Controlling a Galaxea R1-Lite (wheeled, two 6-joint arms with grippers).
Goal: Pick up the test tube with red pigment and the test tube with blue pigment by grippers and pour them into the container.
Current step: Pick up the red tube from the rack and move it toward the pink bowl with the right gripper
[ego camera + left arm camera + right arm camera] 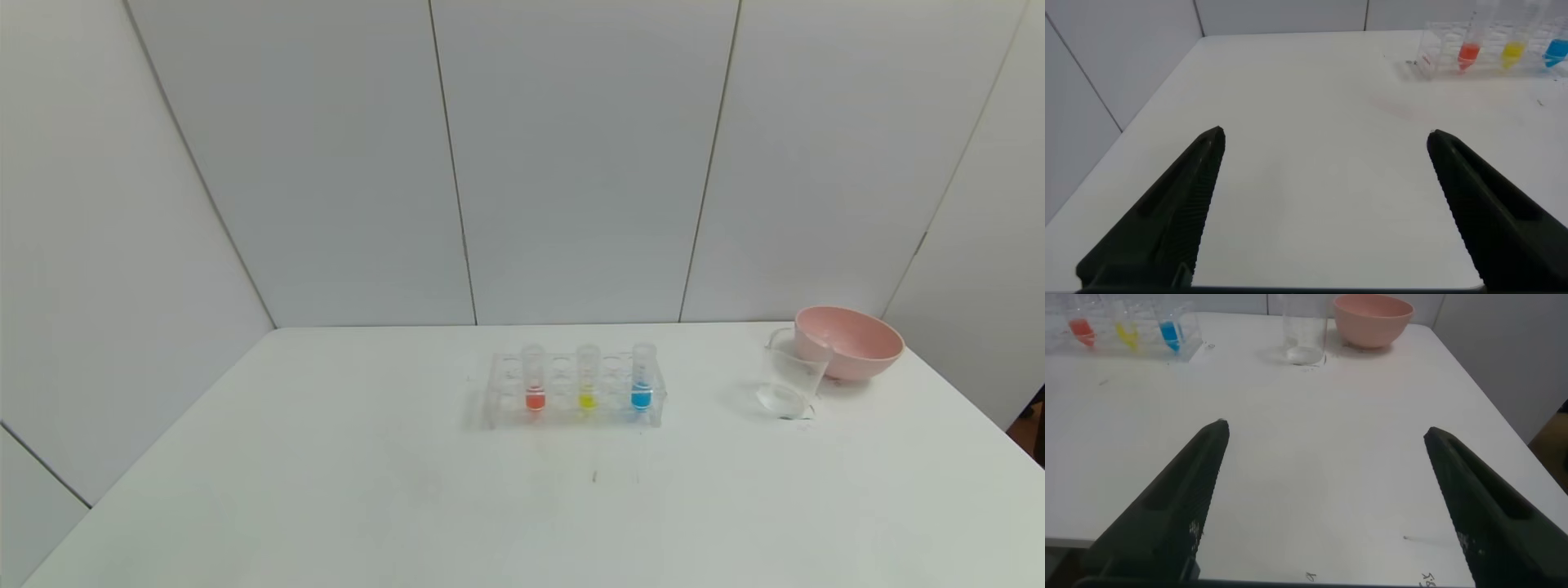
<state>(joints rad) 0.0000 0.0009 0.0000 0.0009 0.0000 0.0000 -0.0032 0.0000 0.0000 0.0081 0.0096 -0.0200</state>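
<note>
A clear rack [498,392] stands mid-table holding three tubes upright: the test tube with red pigment [534,377] on the left, a yellow one [587,377] in the middle, the test tube with blue pigment [642,376] on the right. The clear container [790,374] stands to the right, touching nothing in the rack. My left gripper [1324,135] is open and empty over bare table near the front left, with the red tube [1468,51] far off. My right gripper [1324,429] is open and empty near the front right; the blue tube [1168,331] and container [1305,331] are far off. Neither arm shows in the head view.
A pink bowl [851,341] sits just behind the container at the back right, also in the right wrist view [1372,317]. White wall panels close the back and sides. The table's right edge [1000,429] drops off beyond the bowl.
</note>
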